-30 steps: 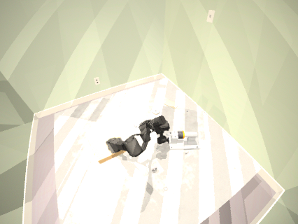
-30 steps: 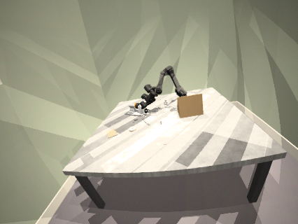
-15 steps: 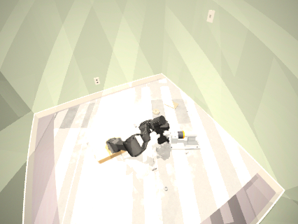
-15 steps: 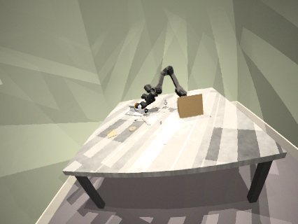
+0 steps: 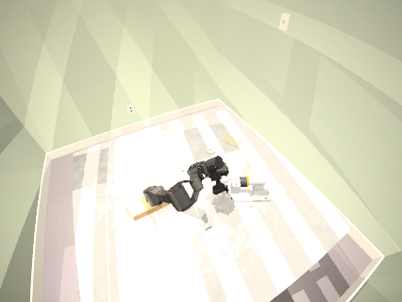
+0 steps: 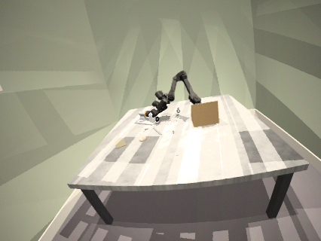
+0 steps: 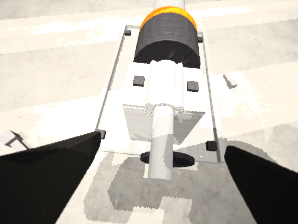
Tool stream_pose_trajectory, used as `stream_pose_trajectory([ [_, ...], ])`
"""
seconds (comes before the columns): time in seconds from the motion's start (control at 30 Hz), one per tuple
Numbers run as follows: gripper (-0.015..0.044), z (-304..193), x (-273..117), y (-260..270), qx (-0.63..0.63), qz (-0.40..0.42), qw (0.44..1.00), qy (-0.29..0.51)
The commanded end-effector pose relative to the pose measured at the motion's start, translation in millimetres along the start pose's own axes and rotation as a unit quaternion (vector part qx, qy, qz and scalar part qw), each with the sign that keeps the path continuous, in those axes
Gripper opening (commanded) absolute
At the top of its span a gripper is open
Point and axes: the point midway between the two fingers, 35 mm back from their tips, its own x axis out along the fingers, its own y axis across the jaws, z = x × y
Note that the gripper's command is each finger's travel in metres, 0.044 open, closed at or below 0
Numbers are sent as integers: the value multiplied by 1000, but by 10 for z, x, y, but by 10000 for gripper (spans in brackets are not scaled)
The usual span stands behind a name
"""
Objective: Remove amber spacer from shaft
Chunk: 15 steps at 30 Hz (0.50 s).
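The amber spacer (image 5: 247, 181) (image 6: 146, 113) (image 7: 170, 10) is at the far end of a stack of dark spacers (image 5: 242, 181) (image 7: 169, 34), still up on the shaft line. A pale block (image 5: 259, 190) stands beyond it in the top view; the wrist view cuts it off. Nearer me, a white bolted block (image 7: 166, 90) supports the shaft (image 7: 162, 150), whose bare end sticks out toward me. A black disc (image 7: 185, 159) shows behind that end. My gripper (image 5: 226, 184) (image 7: 162, 144) is open, its fingers apart on either side of the shaft end, without touching it.
The fixture's flat base plate (image 5: 250, 199) (image 7: 116, 75) lies under the blocks. A brown board (image 5: 150, 211) (image 6: 205, 114) stands near the arm base. A tan wedge (image 5: 230, 140) (image 6: 120, 143), a small pale round piece (image 5: 210, 151) (image 6: 142, 138) and small hardware lie on the table.
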Motion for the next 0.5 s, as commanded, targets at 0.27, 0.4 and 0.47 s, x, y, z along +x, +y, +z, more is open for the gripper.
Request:
stream_pose_trajectory([
  [0.27, 440, 11, 126, 7, 0, 2, 1000, -2],
  [0.4, 440, 11, 178, 6, 0, 2, 1000, -2],
  [0.47, 440, 11, 180, 6, 0, 2, 1000, -2],
])
